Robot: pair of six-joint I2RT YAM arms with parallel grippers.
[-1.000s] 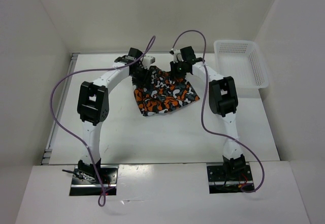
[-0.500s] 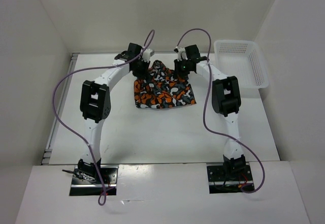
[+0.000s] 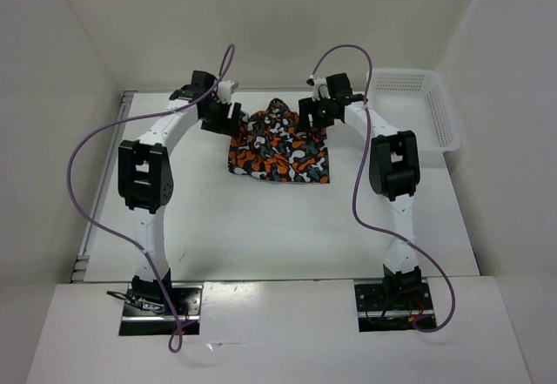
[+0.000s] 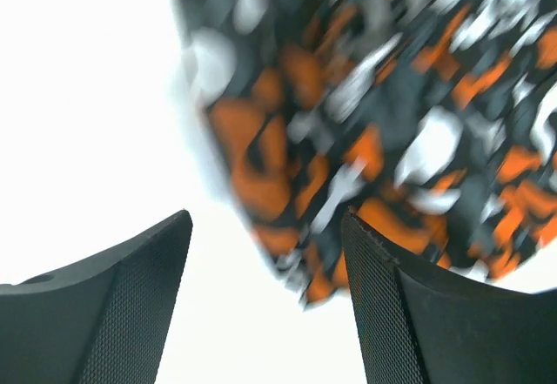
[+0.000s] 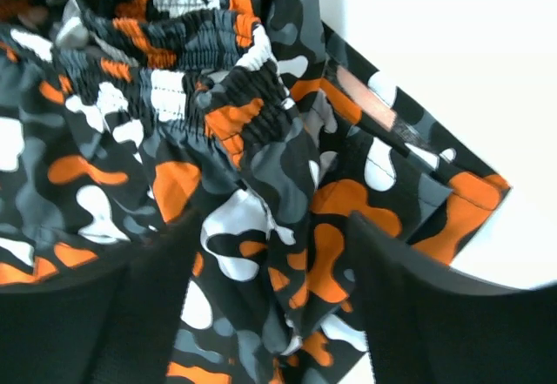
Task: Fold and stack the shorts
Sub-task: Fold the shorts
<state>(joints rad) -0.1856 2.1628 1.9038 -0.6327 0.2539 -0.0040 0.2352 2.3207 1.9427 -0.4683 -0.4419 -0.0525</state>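
left hand (image 4: 265, 223) being held spread and empty beside the blurred edge of the shorts (image 3: 280, 149), right hand (image 5: 271, 227) being held spread over the elastic waistband, shorts being borne crumpled by the worktop (image 3: 261, 227), upper centre of the top view, between both hands

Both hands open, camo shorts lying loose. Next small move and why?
Probably ease the left hand onto the nearest edge of the orange, black, grey and white camouflage cloth shorts and close: it is open over bare table, gripping nothing; the right hand is open too.
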